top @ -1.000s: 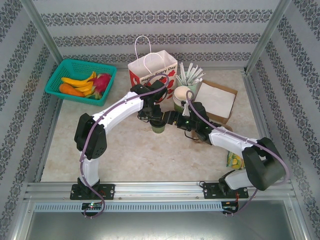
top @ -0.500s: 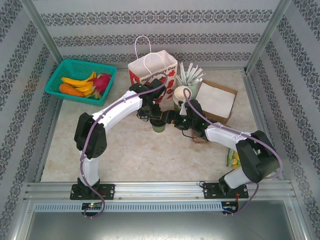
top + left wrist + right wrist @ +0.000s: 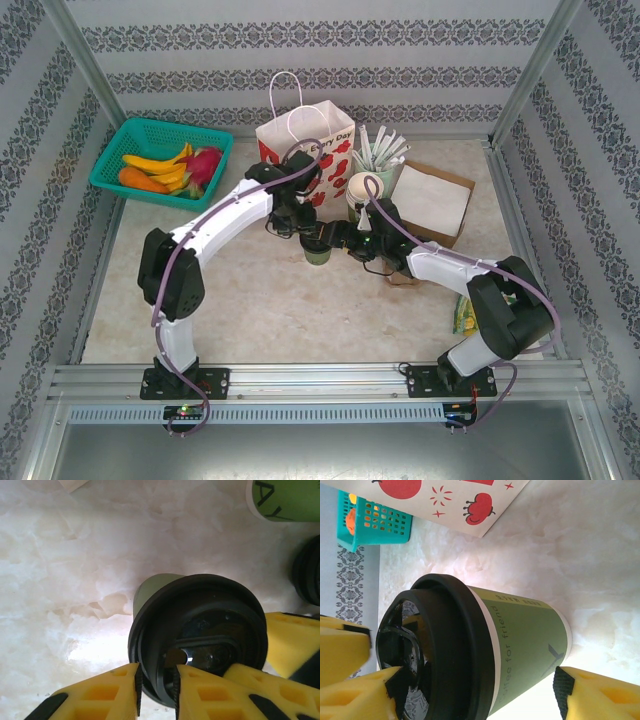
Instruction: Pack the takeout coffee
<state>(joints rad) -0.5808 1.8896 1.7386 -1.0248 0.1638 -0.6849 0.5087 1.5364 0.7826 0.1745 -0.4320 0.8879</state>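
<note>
Straddling the glossy black lid (image 3: 200, 610), my left gripper (image 3: 156, 682) has an unclear hold; my right gripper (image 3: 475, 686), agape, sees the coffee cup (image 3: 525, 640) as lettered green paper.

We look down from high behind the near edge over the whole table (image 3: 250, 300). Our left wrist view sits very close, almost straight above the lidded cup (image 3: 197, 625). Our right wrist view takes it side-on, seemingly rolled sideways. All three share that cup.
</note>
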